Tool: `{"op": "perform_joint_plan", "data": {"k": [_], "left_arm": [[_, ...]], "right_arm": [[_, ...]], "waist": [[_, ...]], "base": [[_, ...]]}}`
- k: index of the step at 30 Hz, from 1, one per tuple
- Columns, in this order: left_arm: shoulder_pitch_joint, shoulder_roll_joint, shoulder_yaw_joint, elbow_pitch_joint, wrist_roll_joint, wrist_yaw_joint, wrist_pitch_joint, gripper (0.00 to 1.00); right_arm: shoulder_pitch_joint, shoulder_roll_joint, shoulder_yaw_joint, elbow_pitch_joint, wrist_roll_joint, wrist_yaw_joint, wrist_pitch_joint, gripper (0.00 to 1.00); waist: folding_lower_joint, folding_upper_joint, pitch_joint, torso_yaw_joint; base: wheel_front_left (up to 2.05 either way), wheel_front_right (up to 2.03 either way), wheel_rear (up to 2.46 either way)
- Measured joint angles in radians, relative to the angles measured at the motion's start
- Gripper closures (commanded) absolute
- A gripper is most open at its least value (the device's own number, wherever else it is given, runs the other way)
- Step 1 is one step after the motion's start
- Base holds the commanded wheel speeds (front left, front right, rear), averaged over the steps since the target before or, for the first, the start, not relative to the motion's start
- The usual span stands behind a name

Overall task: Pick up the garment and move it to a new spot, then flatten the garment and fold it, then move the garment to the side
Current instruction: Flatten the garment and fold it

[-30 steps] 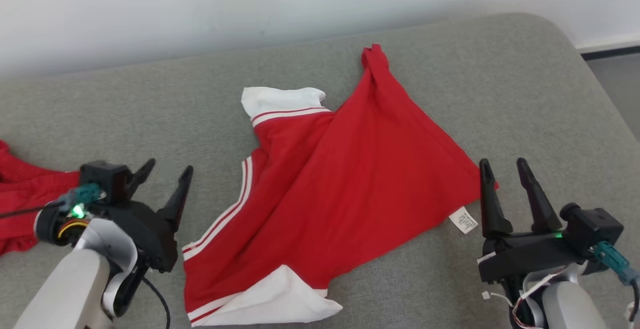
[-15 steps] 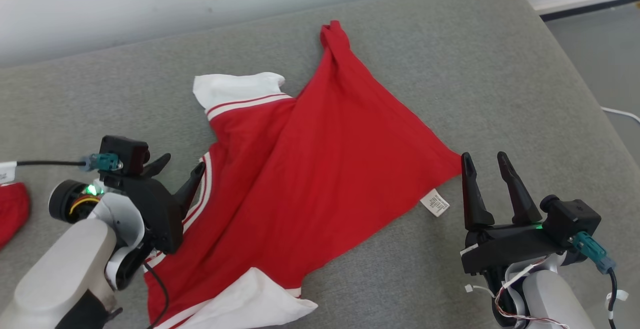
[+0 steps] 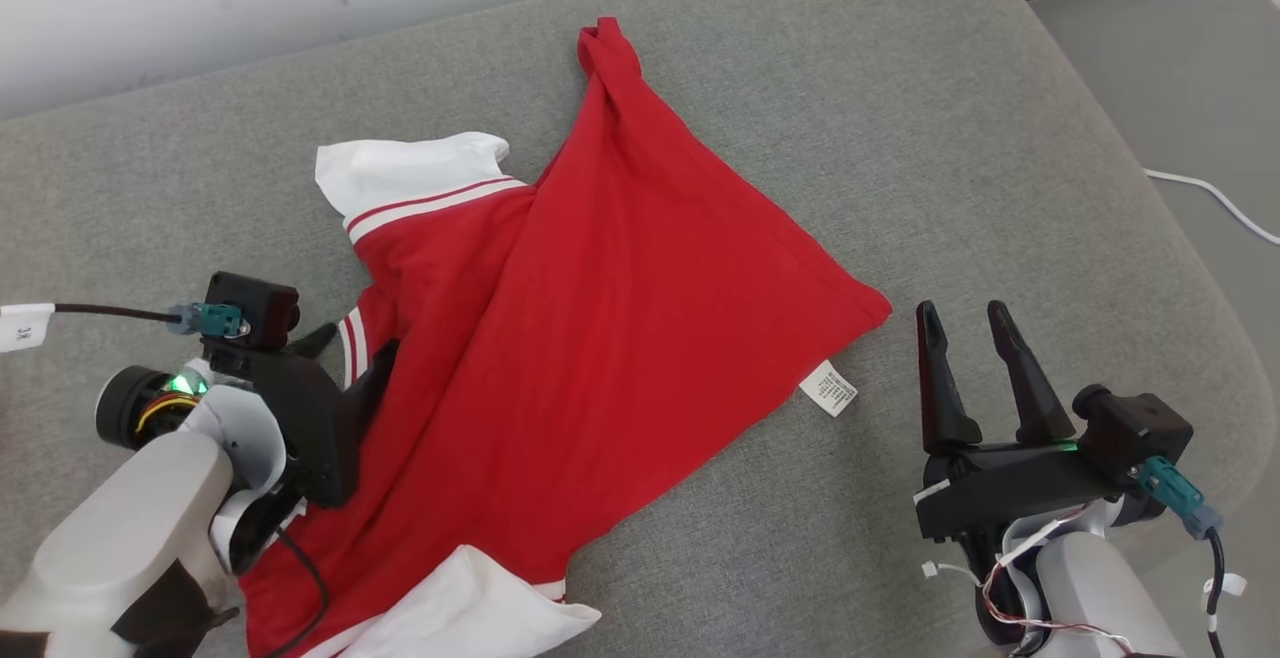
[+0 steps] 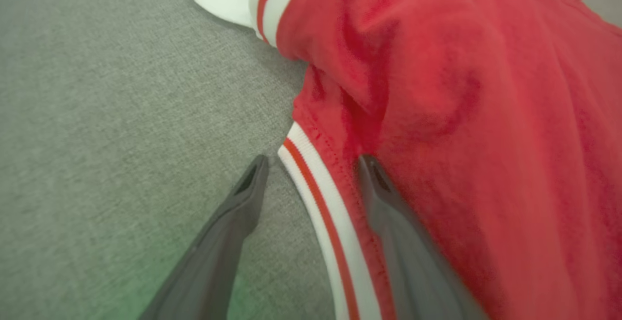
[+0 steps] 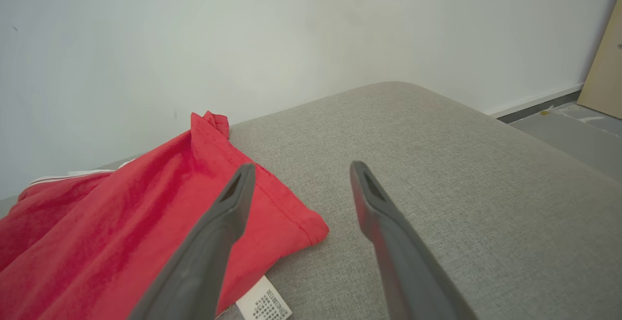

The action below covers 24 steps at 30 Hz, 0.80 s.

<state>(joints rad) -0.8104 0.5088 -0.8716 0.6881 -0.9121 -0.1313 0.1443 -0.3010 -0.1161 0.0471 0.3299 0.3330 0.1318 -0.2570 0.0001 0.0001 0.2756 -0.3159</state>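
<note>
Red against grey: shows a knit shirt (image 3: 600, 318), white-sleeved, stripe-trimmed, sprawled diagonally on a woven cushion (image 3: 900, 138), long axis from near left to a twisted far tip aimed at the wall (image 3: 200, 8). Finds the left gripper (image 4: 313, 162) spread open astride the ribbed striped hem (image 4: 316, 203), clasping nothing. Catches the right gripper (image 3: 963, 310) parted, just beside the pointed corner bearing a care label (image 3: 829, 388).
</note>
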Motion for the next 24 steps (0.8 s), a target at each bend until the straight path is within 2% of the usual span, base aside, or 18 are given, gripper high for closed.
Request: {"op": "perform_joint_plan", "data": {"k": [1,2,7,11,15,19,21,22,23,24], "left_arm": [[-0.003,-0.002,-0.009,0.001,-0.020,0.001,0.008,0.90],[-0.010,0.000,-0.024,0.001,-0.028,0.001,0.008,1.00],[-0.058,0.019,-0.053,0.008,-0.032,0.000,-0.065,1.00],[-0.144,0.056,-0.033,0.027,-0.022,0.000,-0.175,1.00],[-0.222,0.079,-0.014,0.083,0.036,0.011,-0.301,1.00],[-0.255,0.077,-0.026,0.159,0.073,0.014,-0.340,1.00],[-0.260,0.071,-0.034,0.194,0.102,0.030,-0.360,1.00],[-0.262,0.065,-0.033,0.209,0.104,0.036,-0.370,0.42],[-0.262,0.058,-0.035,0.220,0.110,0.039,-0.378,0.00],[-0.262,0.040,-0.036,0.233,0.120,0.040,-0.390,0.00]], "right_arm": [[-0.003,0.000,-0.001,0.000,0.000,0.000,0.000,0.00],[-0.005,0.000,-0.003,0.000,0.001,0.000,0.000,0.00],[-0.007,-0.005,-0.017,-0.003,0.001,0.000,-0.003,0.00],[-0.008,-0.002,-0.024,-0.011,-0.001,0.000,-0.003,0.00],[-0.016,0.003,-0.025,-0.013,-0.008,0.000,-0.004,0.00],[-0.017,0.005,-0.026,-0.018,-0.009,0.000,-0.004,0.00],[-0.017,0.005,-0.026,-0.017,-0.009,0.000,-0.004,0.00],[-0.016,0.004,-0.026,-0.017,-0.009,0.000,-0.004,0.00],[-0.014,0.004,-0.028,-0.017,-0.009,0.000,-0.004,0.00],[-0.007,0.002,-0.035,-0.017,-0.009,0.000,-0.005,0.00]], "waist": [[0.0000,0.0000,0.001,-0.002],[-0.0001,-0.0001,0.002,-0.003],[-0.0001,0.0000,0.001,0.008],[-0.0001,0.0000,-0.002,0.021],[-0.0001,0.0000,0.001,0.027],[-0.0001,0.0000,0.002,0.028],[-0.0001,0.0000,0.001,0.028],[0.0000,0.0000,0.000,0.029],[-0.0001,-0.0001,-0.002,0.031],[-0.0001,0.0000,-0.005,0.038]], "base": [[0.00,0.00,0.00],[0.00,0.00,0.00],[0.00,0.00,0.00],[0.00,0.00,0.00],[0.00,0.00,0.00],[0.00,0.00,0.00],[0.00,0.00,0.00],[0.00,0.00,0.00],[0.00,0.00,0.00],[0.00,0.00,0.00]]}}
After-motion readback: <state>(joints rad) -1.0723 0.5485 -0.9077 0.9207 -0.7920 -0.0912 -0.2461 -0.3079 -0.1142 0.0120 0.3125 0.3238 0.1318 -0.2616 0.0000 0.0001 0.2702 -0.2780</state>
